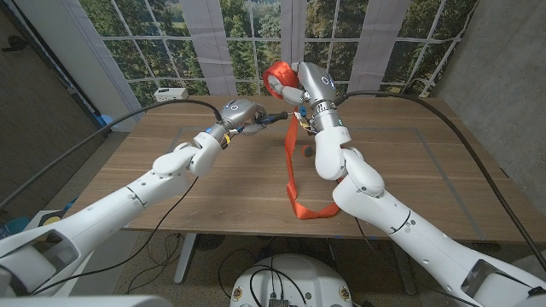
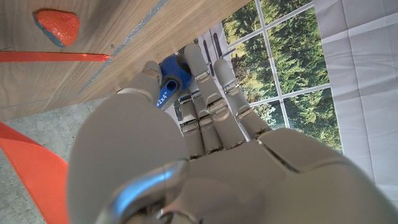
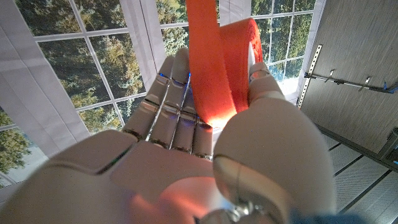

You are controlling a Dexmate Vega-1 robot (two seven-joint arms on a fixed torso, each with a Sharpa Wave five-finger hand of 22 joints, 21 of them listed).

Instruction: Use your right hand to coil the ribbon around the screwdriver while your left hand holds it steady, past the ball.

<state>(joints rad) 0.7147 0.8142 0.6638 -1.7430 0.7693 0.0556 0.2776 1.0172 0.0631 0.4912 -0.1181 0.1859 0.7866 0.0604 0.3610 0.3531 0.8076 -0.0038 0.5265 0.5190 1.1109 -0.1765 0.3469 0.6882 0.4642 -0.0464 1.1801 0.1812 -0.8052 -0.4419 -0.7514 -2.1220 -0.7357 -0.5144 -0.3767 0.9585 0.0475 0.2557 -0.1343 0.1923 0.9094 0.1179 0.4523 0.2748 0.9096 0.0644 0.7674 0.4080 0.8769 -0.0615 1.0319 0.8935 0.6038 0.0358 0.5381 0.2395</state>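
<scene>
The left robot hand point(image 1: 241, 113) grips the blue-handled screwdriver point(image 1: 271, 118) level above the tabletop point(image 1: 171, 162). The right robot hand point(image 1: 314, 85) is raised beside its tip, clutching the orange ribbon point(image 1: 291, 166) (a loop shows between thumb and fingers in the right wrist view). The ribbon hangs down to a loose bend near the tabletop's near edge.

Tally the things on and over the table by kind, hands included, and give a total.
Robot hands: 2 (left hand, right hand)
Screwdrivers: 1 (screwdriver, held by the left hand)
Ribbons: 1 (orange ribbon, held by the right hand)
Balls: 1 (ball)
White boxes: 1 (white box)
Total: 6
</scene>
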